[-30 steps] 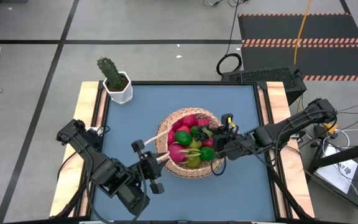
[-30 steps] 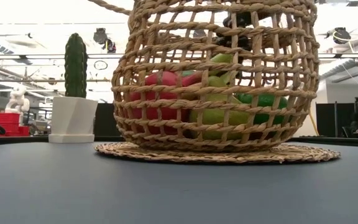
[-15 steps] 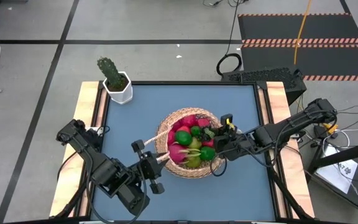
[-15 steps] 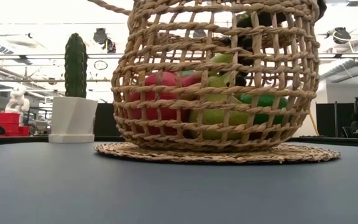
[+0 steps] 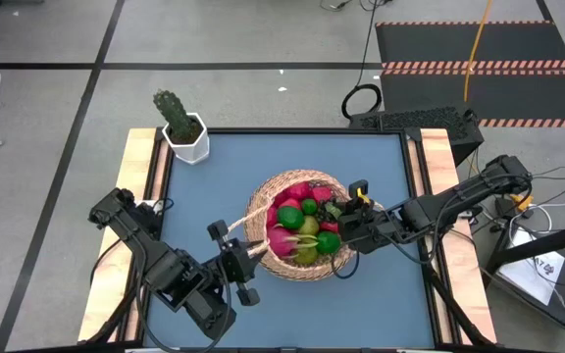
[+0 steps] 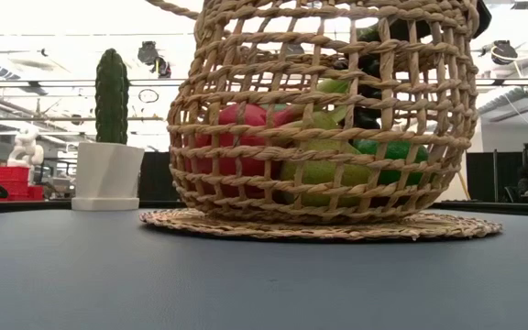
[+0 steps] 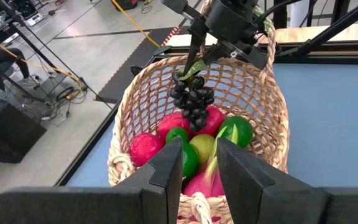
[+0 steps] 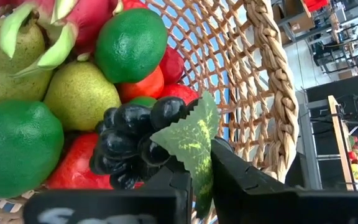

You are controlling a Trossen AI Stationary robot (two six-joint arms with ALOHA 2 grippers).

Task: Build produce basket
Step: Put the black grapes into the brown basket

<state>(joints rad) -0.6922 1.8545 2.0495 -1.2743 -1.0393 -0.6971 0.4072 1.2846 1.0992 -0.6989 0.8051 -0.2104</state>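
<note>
Overhead, table-level, two wrists: basket point(image 5: 302, 230) shared

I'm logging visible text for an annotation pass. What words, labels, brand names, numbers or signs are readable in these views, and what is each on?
No text can be read in any view.
White paper on the floor by the table's right side: dark marks, too small to read.
Basket, produce, cactus pot: no labels visible.

We see a dark blue tabletop point(image 5: 224, 176) with wooden edges. The big woven basket point(image 5: 263, 211) sits near its middle. A white pot point(image 5: 186, 143) with a green cactus point(image 5: 173, 110) stands in one far corner.
</note>
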